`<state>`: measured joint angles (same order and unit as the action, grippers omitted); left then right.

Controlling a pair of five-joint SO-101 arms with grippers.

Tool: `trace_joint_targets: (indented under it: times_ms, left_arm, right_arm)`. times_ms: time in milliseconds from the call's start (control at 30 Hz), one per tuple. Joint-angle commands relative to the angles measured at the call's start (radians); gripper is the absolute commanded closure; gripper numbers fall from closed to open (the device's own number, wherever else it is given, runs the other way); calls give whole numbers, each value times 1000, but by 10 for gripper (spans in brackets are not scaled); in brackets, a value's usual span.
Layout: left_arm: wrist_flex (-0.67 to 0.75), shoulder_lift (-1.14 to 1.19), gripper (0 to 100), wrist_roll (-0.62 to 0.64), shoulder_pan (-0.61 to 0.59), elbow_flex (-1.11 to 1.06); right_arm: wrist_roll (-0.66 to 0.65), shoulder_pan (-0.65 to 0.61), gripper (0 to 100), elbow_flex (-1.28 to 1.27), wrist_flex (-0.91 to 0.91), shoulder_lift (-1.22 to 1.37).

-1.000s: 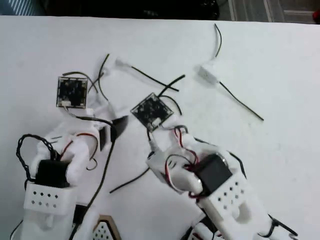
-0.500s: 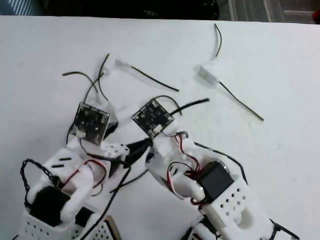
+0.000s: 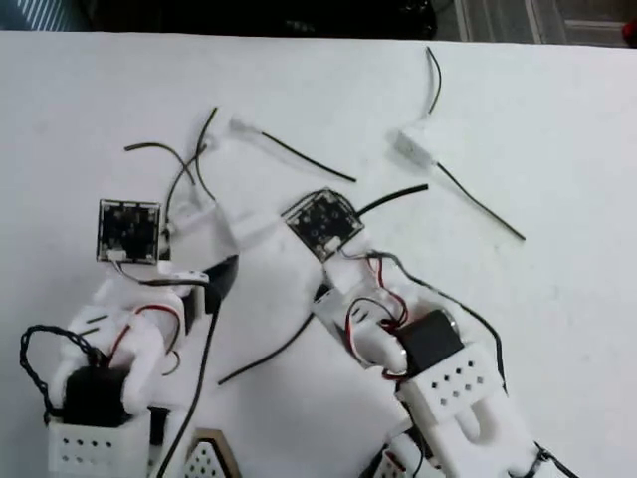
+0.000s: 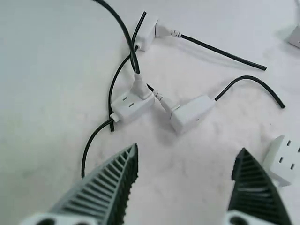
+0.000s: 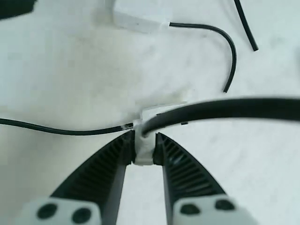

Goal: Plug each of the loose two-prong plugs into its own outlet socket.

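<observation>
My right gripper is shut on a small white plug, whose black cable runs off to one side. In the high view that cable sticks out beside the right arm's camera board at mid-table. My left gripper is open above the table and holds nothing. Just beyond its fingertips lie a white outlet block with two slots and a second white block, each with a black cord. Those two blocks lie between the arms in the high view.
Another white plug with a cable lies farther off, and a socket block sits beside one left finger. A white connector with cables rests at the far right. Loose black wires cross the white table.
The right arm has pushed forward and to the right with the plug, and its cable end swung right. The left arm swung in toward the middle, then back left and nearer.
</observation>
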<state>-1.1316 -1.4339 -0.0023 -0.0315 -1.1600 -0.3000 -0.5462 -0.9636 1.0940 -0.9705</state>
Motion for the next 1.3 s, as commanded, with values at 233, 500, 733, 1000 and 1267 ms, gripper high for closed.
trace_joint_targets:
  times_ms: [233,500,733,1000,1267]
  left_arm:
    - [71,-16,683,-8,-10,-63]
    - [69,-12,679,-80,87,-63]
    - [74,2,639,-133,283,-72]
    - [89,452,635,-247,331,189]
    - [166,1021,638,-276,433,431]
  right_arm:
    - [-146,45,981,-170,-251,-1]
    - [-137,176,981,-74,-360,211]
    - [43,291,981,6,-367,260]
    - [169,403,981,-112,-595,263]
    - [247,484,981,-169,-707,263]
